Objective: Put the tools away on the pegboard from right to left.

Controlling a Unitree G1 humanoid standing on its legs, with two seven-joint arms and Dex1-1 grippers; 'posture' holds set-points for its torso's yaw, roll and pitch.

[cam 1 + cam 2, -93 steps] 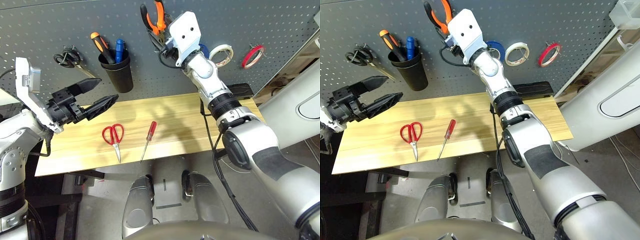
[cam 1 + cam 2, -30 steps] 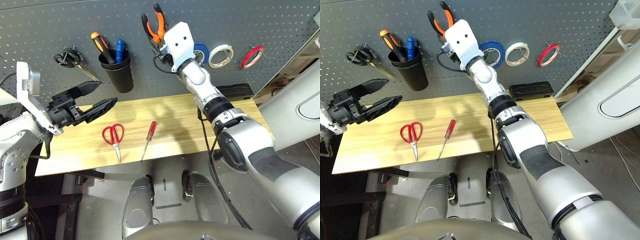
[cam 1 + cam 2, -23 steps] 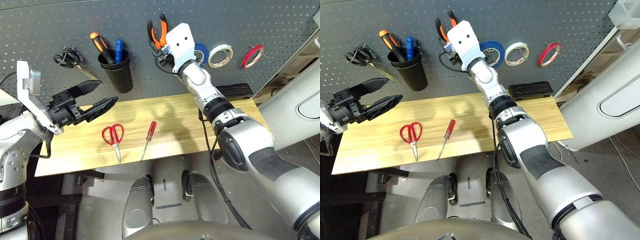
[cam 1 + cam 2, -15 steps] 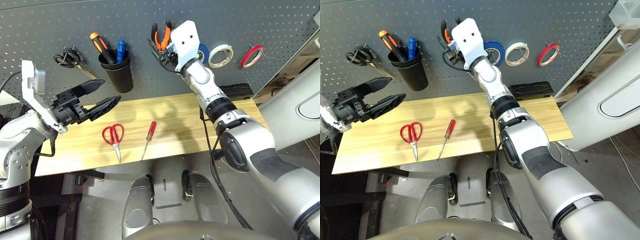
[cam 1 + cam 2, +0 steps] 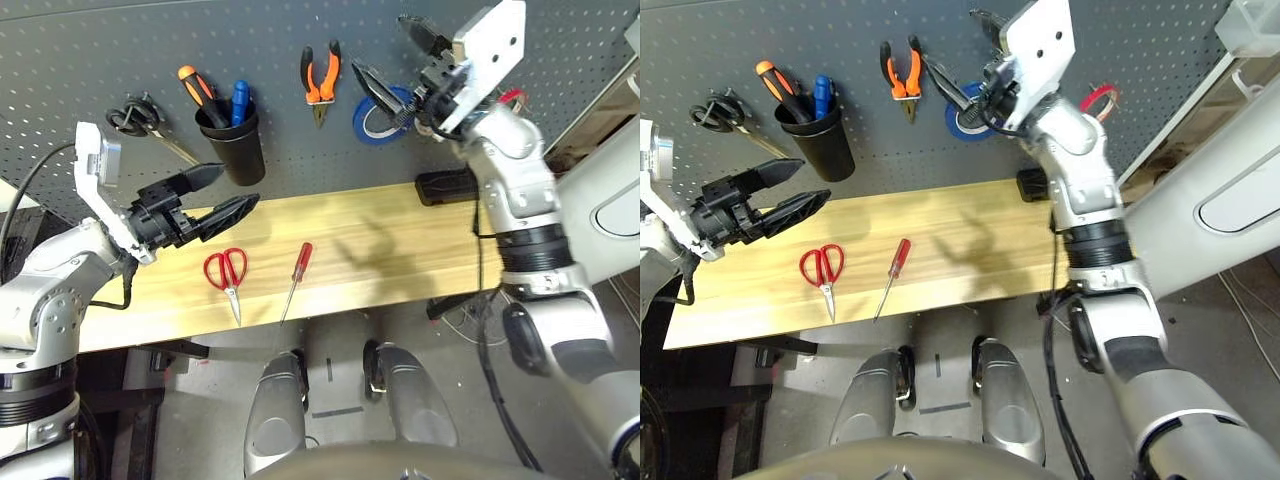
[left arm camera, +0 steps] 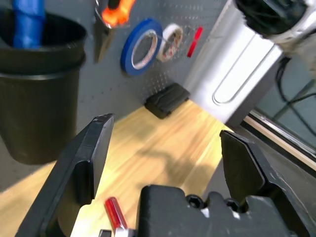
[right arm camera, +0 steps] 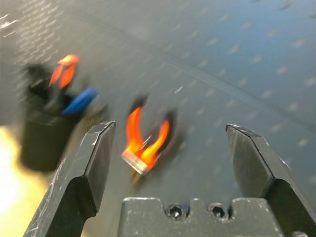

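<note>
pliers (image 5: 319,80) with orange and black handles hang on the pegboard (image 5: 90,50), nose down, between the black cup (image 5: 237,150) and the blue tape roll (image 5: 381,112). the thin red tape ring (image 5: 1098,100) is on a hook at the far right of the board, partly behind the right arm. so, judging from this, two tools are already in place and the next one in the right-to-left order is the slim red-handled screwdriver (image 5: 296,276).

this screwdriver lies flat on the wooden table (image 5: 400,250), handle toward the board and thin tip toward the robot, its long axis slightly slanted. the red-handled scissors (image 5: 228,275) lie just beside it, on its left, blades also toward the robot.

the right gripper (image 5: 398,62) is up in front of the pegboard near the blue roll, fingers spread wide and holding nothing; it is well apart from the screwdriver, which lies below it and to its left. the left gripper (image 5: 220,198) hangs above the left part of the table, also spread and empty, pointing to the right. it is the nearer one: the scissors are almost under its fingertips and the screwdriver a little further right and down. i think either arm must come down from above and close across the red handle.
</note>
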